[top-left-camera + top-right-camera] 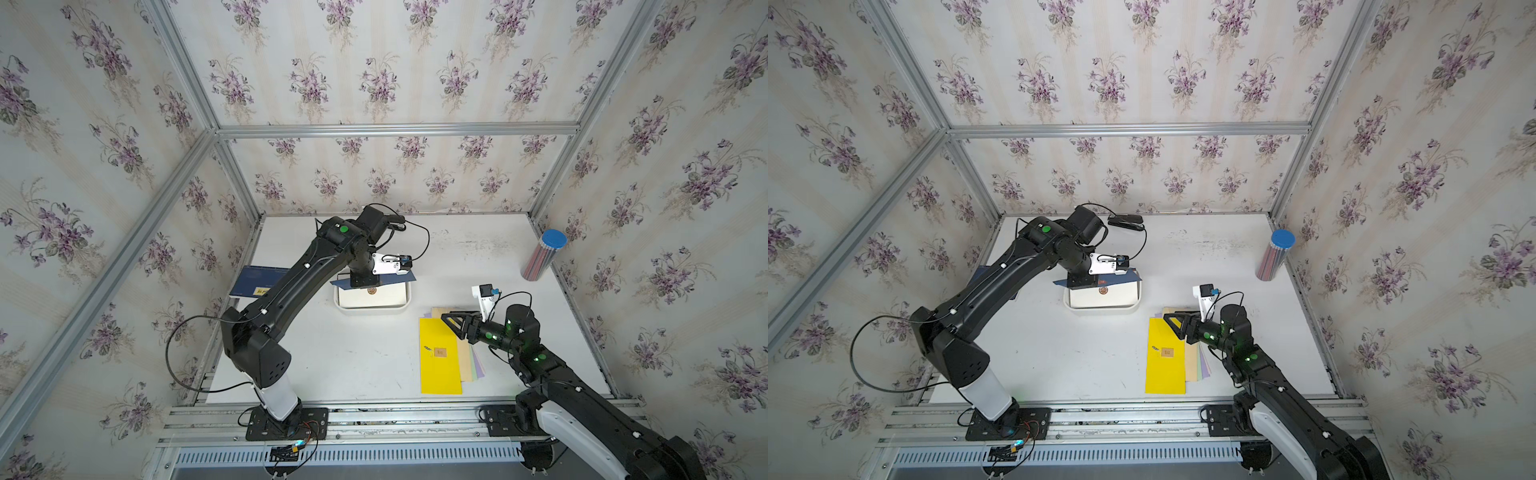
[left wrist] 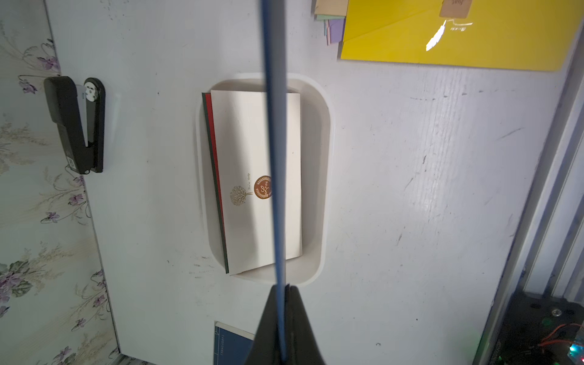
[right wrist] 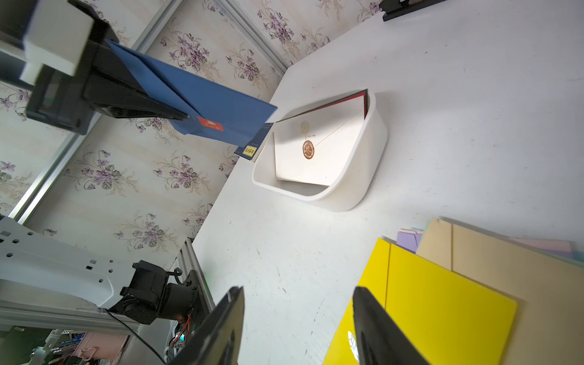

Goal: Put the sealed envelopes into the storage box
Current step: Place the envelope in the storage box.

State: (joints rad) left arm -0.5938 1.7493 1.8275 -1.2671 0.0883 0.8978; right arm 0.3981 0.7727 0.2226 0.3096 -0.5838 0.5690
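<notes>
Two claws work over one white desk (image 1: 353,361). The left claw (image 2: 283,287) is pressed together on the middle of one long edge of the navy envelope (image 3: 221,104) and holds it in the air above the storage box (image 2: 327,158), running along the box's length. From the left wrist this envelope is a thin blue strip that hides part of the round brown seal on the cream envelope (image 2: 249,142), which lies flat inside the box. Slim edges of a red envelope (image 2: 215,151) and a dark green envelope (image 2: 208,132) show beneath it along one long side. In both top views the left arm's wrist covers the box's far rim. The right claw (image 3: 298,289) is spread and empty, hovering at the box-facing end of a yellow envelope (image 1: 440,374). That envelope tops a fanned pile with a tan envelope (image 3: 505,252) and a lilac envelope (image 3: 407,240), which lies near the box but apart from it. A dark blue book (image 1: 253,280) lies on the box's opposite side, with a clear gap of bare desk between it and the rim. A black stapler (image 2: 76,126) lies beyond the box by the back wall. A blue-lidded pencil tube (image 1: 544,255) stands well apart from the box, by the side wall.
</notes>
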